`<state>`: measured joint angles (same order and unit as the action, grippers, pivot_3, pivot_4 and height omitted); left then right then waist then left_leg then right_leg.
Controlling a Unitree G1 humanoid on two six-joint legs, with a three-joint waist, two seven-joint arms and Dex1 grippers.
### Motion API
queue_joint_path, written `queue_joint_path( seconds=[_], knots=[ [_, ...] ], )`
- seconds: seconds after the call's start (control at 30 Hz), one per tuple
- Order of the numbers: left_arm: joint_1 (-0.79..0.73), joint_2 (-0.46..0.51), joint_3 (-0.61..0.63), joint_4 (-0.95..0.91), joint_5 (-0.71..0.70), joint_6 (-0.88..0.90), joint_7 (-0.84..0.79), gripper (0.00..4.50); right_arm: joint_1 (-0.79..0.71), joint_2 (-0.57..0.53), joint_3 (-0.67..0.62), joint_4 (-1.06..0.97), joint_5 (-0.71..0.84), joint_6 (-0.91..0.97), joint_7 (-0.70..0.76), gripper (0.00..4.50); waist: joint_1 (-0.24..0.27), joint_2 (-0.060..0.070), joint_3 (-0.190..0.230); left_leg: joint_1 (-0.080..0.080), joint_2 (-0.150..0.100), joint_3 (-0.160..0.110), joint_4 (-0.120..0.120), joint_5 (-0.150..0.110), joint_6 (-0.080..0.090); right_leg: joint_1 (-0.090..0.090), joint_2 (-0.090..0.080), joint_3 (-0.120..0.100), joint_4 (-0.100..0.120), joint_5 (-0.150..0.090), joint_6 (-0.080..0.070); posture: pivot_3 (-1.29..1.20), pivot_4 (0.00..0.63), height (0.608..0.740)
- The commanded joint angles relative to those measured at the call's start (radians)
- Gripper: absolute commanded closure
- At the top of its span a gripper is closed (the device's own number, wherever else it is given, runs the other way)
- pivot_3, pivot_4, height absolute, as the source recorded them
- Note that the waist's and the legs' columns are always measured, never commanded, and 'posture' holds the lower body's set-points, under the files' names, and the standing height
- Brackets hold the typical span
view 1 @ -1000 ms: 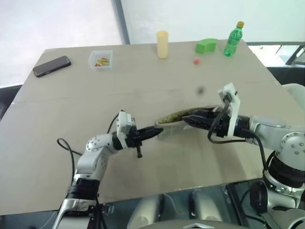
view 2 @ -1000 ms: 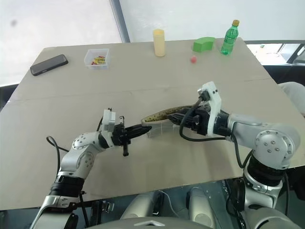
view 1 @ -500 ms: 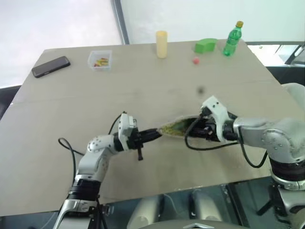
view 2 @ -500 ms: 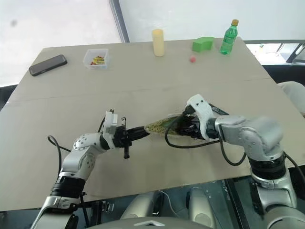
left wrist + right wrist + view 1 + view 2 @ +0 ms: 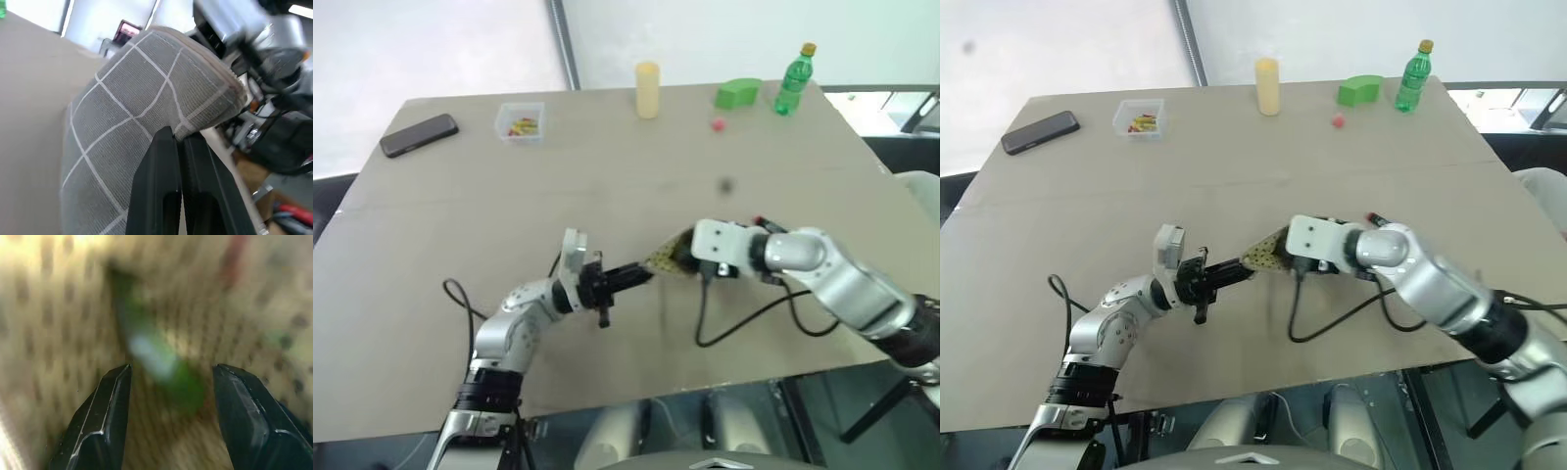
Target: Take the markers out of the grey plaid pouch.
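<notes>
While the left pincer is pressed together on a fold of the grey plaid pouch, it holds that end of the pouch up off the tabletop. From the pouch's other side the right pincer reaches into its mouth, fingers apart with nothing clamped between them. Inside, against the dotted yellowish lining, the light green marker lies between the spread fingers, and a blurred red streak, possibly the red marker, shows deeper in. Seen from the head, the pouch hangs between the two arms in the near middle of the tabletop. Well beyond the pouch, along the far edge, stand a black phone, a clear box, a yellow cup, a green block, a small red ball and a green bottle.
</notes>
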<state>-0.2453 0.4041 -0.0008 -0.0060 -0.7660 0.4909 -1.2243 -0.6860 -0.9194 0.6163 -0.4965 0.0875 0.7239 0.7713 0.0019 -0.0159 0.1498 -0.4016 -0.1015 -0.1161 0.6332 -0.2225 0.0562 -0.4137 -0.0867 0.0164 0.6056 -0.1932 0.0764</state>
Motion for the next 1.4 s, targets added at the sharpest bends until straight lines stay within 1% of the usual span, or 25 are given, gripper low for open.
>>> queue_joint_path(
  seconds=[0.03, 0.13, 0.23, 0.3, 0.37, 0.53, 0.63, 0.77, 0.8, 0.83, 0.93, 0.97, 1.03, 1.17, 1.3, 1.37, 1.4],
  knots=[
    [-0.021, 0.001, 0.038, -0.063, -0.108, 0.105, 0.014, 4.50, -0.058, -0.063, -0.080, -0.128, 0.042, 0.133, 0.124, 1.84, -0.004, 0.000, 0.000, 0.000, 0.000, 0.000, 0.000, 0.000, 0.000, 0.000, 0.000, 0.000, 0.000, 0.000, 0.000, 0.00, 0.150, 0.740],
    [-0.014, 0.009, 0.007, -0.017, -0.012, 0.028, -0.006, 4.50, -0.087, -0.043, -0.076, -0.150, 0.044, 0.183, 0.152, 1.84, -0.013, 0.000, 0.000, 0.001, 0.002, 0.000, -0.001, -0.001, -0.001, 0.000, 0.000, 0.000, 0.001, 0.000, 0.000, 0.00, 0.150, 0.740],
    [-0.009, 0.011, -0.029, 0.050, 0.104, -0.070, -0.001, 4.50, -0.074, 0.011, -0.019, -0.095, -0.004, 0.180, 0.134, 1.84, -0.011, -0.001, 0.000, 0.002, 0.003, 0.000, -0.001, -0.001, -0.001, 0.000, -0.001, 0.000, 0.001, 0.000, 0.000, 0.00, 0.150, 0.740],
    [-0.004, 0.016, -0.043, 0.081, 0.159, -0.114, 0.003, 4.50, -0.052, 0.062, -0.010, -0.054, -0.006, 0.184, 0.122, 1.84, -0.009, -0.001, 0.000, 0.001, 0.003, 0.000, 0.000, -0.001, -0.001, 0.000, -0.001, 0.001, 0.001, 0.000, 0.000, 0.00, 0.150, 0.740],
    [0.002, 0.018, -0.038, 0.097, 0.172, -0.097, 0.029, 4.50, -0.042, 0.093, 0.011, -0.011, -0.037, 0.153, 0.112, 1.84, -0.006, -0.001, 0.000, 0.001, 0.001, 0.001, 0.000, -0.001, -0.001, 0.000, -0.001, 0.001, 0.001, 0.000, -0.001, 0.00, 0.150, 0.740],
    [0.030, 0.016, -0.035, 0.089, 0.202, -0.139, 0.038, 4.50, -0.049, 0.183, 0.053, 0.096, -0.113, 0.081, 0.097, 1.84, -0.010, -0.002, -0.001, 0.002, 0.001, 0.001, 0.000, -0.002, -0.004, 0.000, 0.000, 0.002, 0.001, 0.000, -0.001, 0.00, 0.150, 0.740],
    [0.037, 0.009, -0.029, 0.082, 0.208, -0.156, 0.054, 4.50, -0.042, 0.172, 0.101, 0.121, -0.181, 0.038, 0.119, 1.84, -0.010, -0.002, -0.001, 0.002, 0.001, 0.001, 0.000, -0.003, -0.005, 0.000, 0.000, 0.001, 0.002, 0.000, -0.001, 0.00, 0.150, 0.740],
    [0.044, 0.007, -0.023, 0.083, 0.214, -0.171, 0.062, 4.50, -0.033, 0.161, 0.113, 0.131, -0.228, 0.014, 0.140, 1.84, -0.011, -0.002, -0.001, 0.002, 0.001, 0.001, 0.000, -0.003, -0.005, 0.000, 0.000, 0.001, 0.002, 0.000, 0.000, 0.00, 0.150, 0.740],
    [0.046, 0.006, -0.023, 0.084, 0.216, -0.176, 0.063, 4.50, -0.030, 0.160, 0.113, 0.137, -0.242, 0.013, 0.140, 2.37, -0.011, -0.002, -0.001, 0.003, 0.001, 0.001, 0.000, -0.003, -0.005, 0.000, 0.000, 0.001, 0.002, 0.000, 0.000, 0.00, 0.150, 0.740],
    [0.047, 0.005, -0.023, 0.086, 0.217, -0.180, 0.065, 4.50, -0.029, 0.158, 0.113, 0.142, -0.256, 0.011, 0.141, 2.62, -0.011, -0.002, -0.001, 0.003, 0.001, 0.001, 0.000, -0.003, -0.005, 0.000, 0.001, 0.001, 0.002, 0.000, 0.000, 0.00, 0.150, 0.740],
    [0.047, 0.001, -0.026, 0.089, 0.220, -0.189, 0.067, 4.50, -0.026, 0.149, 0.109, 0.148, -0.293, -0.004, 0.150, 4.03, -0.010, -0.002, -0.001, 0.003, 0.001, 0.001, 0.000, -0.002, -0.005, 0.000, 0.001, 0.001, 0.002, 0.000, 0.000, 0.00, 0.150, 0.740],
    [0.043, -0.005, -0.024, 0.092, 0.222, -0.197, 0.073, 4.50, -0.028, 0.144, 0.101, 0.146, -0.304, -0.002, 0.151, 4.33, -0.010, -0.002, -0.001, 0.003, 0.001, 0.001, 0.000, -0.002, -0.005, 0.000, 0.001, 0.001, 0.002, 0.000, 0.000, 0.00, 0.150, 0.740],
    [0.032, -0.015, -0.024, 0.104, 0.234, -0.225, 0.078, 4.50, -0.034, 0.138, 0.076, 0.129, -0.314, 0.009, 0.159, 4.37, -0.007, -0.002, -0.001, 0.003, 0.001, 0.001, 0.000, -0.003, -0.005, 0.000, 0.000, 0.001, 0.002, 0.000, 0.000, 0.00, 0.150, 0.740],
    [-0.024, -0.051, -0.011, 0.188, 0.314, -0.374, 0.135, 4.50, -0.032, 0.153, -0.039, 0.020, -0.225, 0.107, 0.197, 4.37, 0.006, -0.002, -0.001, 0.002, 0.001, 0.001, 0.000, -0.002, -0.005, 0.000, 0.000, 0.001, 0.002, 0.000, 0.000, 0.00, 0.150, 0.740],
    [-0.092, -0.051, -0.030, 0.319, 0.465, -0.624, 0.197, 4.50, -0.042, 0.132, -0.141, -0.086, -0.162, 0.229, 0.224, 4.37, 0.015, -0.002, -0.001, 0.001, 0.001, 0.000, 0.000, -0.002, -0.005, 0.000, 0.000, 0.000, 0.002, 0.000, -0.001, 0.00, 0.150, 0.740],
    [-0.114, -0.051, -0.034, 0.375, 0.510, -0.707, 0.221, 4.50, -0.048, 0.144, -0.179, -0.118, -0.124, 0.292, 0.223, 4.37, 0.016, -0.002, -0.001, 0.001, 0.000, 0.000, 0.000, -0.002, -0.006, 0.000, -0.001, 0.000, 0.001, 0.000, -0.001, 0.00, 0.150, 0.740],
    [-0.132, -0.032, -0.055, 0.417, 0.576, -0.809, 0.235, 4.50, -0.053, 0.144, -0.193, -0.138, -0.123, 0.337, 0.206, 4.37, 0.016, -0.002, -0.001, 0.000, 0.000, 0.000, 0.000, -0.002, -0.006, 0.000, -0.001, 0.000, 0.001, 0.000, -0.001, 0.00, 0.150, 0.740]
  ],
)
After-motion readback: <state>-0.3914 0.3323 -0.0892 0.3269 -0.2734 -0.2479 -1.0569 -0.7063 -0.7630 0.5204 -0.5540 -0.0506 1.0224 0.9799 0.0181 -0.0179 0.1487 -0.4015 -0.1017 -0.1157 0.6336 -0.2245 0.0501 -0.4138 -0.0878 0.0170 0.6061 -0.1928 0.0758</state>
